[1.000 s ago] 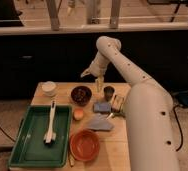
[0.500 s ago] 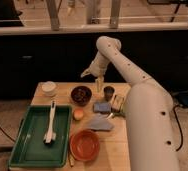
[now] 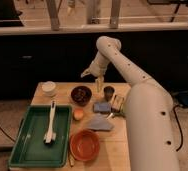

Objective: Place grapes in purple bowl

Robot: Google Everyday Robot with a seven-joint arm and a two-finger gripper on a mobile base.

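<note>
**Claw hanging at the far edge, purple bowl just beside and below it**

The white arm (image 3: 142,102) is reaching in from the 4 o'clock side of the wooden tabletop (image 3: 109,150) and bending down at the far edge. The claw (image 3: 98,83) is hanging at about 12 o'clock of the tabletop, above the surface and just to the 1 o'clock side of the purple bowl (image 3: 81,94). I cannot tell whether the claw is open, closed or carrying anything.

Containers:
- The purple bowl is sitting near the far edge, at roughly 11 o'clock from the tabletop's middle. Its inside is showing dark. I cannot tell what is lying in it, and grapes cannot be picked out anywhere.
- A white cup (image 3: 49,88) is standing at 9 o'clock of the purple bowl, apart from it, by the far left corner. Its contents are not showing.
- A small dark cup (image 3: 109,92) is standing at 3 o'clock of the purple bowl, with the claw hanging between the two.
- A larger orange bowl (image 3: 84,145) is sitting at 6 o'clock, near the front edge, with its inside showing plain orange.
- A green tray (image 3: 32,147) is taking up the 8 o'clock side. It is holding a white long-handled utensil (image 3: 51,122) lying lengthwise.

Loose items:
- A small orange round thing (image 3: 78,115) is lying between the two bowls, just beside the tray's right rim.
- A blue-grey pad (image 3: 102,107) and a grey cloth (image 3: 101,123) are lying near the middle.
</note>
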